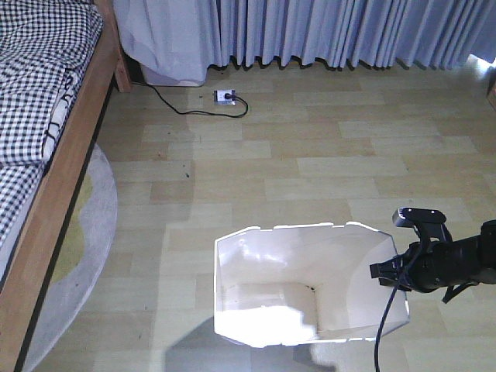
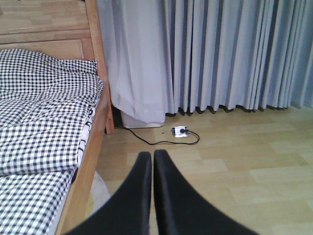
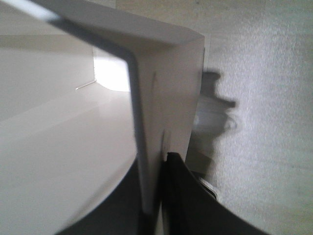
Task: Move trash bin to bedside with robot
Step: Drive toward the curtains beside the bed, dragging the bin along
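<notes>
Right gripper (image 3: 155,162) astride white trash bin (image 3: 166,73) wall

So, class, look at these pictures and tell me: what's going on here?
A two-armed robot is handling a white trash bin. Its right gripper is clamped on the bin's wall near the rim, one finger inside and one outside. The bin is held above the wooden floor, apart from the bed at the left of the front view, so it is not yet at the bedside. The left gripper is shut and empty, pointing toward the bed and the curtains.
</notes>
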